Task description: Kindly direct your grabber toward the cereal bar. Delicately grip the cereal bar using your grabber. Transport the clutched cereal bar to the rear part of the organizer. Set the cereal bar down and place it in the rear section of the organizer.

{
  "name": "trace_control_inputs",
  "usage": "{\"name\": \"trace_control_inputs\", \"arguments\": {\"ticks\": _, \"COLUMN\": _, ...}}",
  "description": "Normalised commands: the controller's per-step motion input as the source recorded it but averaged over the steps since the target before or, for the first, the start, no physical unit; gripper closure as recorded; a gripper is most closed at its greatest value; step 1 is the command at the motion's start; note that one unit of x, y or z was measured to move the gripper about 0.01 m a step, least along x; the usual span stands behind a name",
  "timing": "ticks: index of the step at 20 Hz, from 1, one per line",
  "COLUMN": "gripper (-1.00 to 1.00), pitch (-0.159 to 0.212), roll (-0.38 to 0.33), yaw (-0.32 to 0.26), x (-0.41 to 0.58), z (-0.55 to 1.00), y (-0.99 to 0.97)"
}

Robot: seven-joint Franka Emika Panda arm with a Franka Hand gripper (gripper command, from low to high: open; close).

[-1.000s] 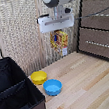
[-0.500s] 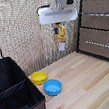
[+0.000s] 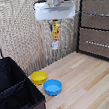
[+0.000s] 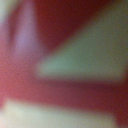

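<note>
Here, claw [image 3: 54,19] gripping the cereal bar [image 3: 55,33], packet hanging upright high above the table beyond the yellow bowl [image 3: 39,77], organizer [image 3: 16,94] just beside that bowl, wrist view a red blur.

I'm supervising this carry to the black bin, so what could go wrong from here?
The red-and-yellow printed cereal bar packet hangs edge-down from the white claw, seemingly pinched only at its top; it might swing or slip. Dropped here, it would miss the black fabric organizer and could land near the yellow bowl or blue bowl.
</note>
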Motion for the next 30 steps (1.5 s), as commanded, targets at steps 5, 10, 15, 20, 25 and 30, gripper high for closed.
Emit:
{"name": "trace_control_inputs", "arguments": {"ticks": 5, "gripper": 1.00, "pitch": 0.035, "roll": 0.015, "yaw": -0.087, "x": 0.123, "z": 0.24, "y": 0.79}}
{"name": "trace_control_inputs", "arguments": {"ticks": 10, "gripper": 1.00, "pitch": 0.036, "roll": 0.014, "yaw": -0.089, "x": 0.122, "z": 0.24, "y": 0.79}}
{"name": "trace_control_inputs", "arguments": {"ticks": 15, "gripper": 1.00, "pitch": 0.037, "roll": 0.014, "yaw": -0.091, "x": 0.121, "z": 0.24, "y": 0.78}}
{"name": "trace_control_inputs", "arguments": {"ticks": 20, "gripper": 1.00, "pitch": 0.031, "roll": 0.008, "yaw": -0.092, "x": 0.137, "z": 0.27, "y": 0.78}}
{"name": "trace_control_inputs", "arguments": {"ticks": 25, "gripper": 1.00, "pitch": 0.020, "roll": 0.000, "yaw": -0.085, "x": 0.230, "z": 0.37, "y": 0.78}}
{"name": "trace_control_inputs", "arguments": {"ticks": 30, "gripper": 1.00, "pitch": 0.074, "roll": 0.000, "yaw": -0.093, "x": 0.247, "z": 0.40, "y": 0.64}}
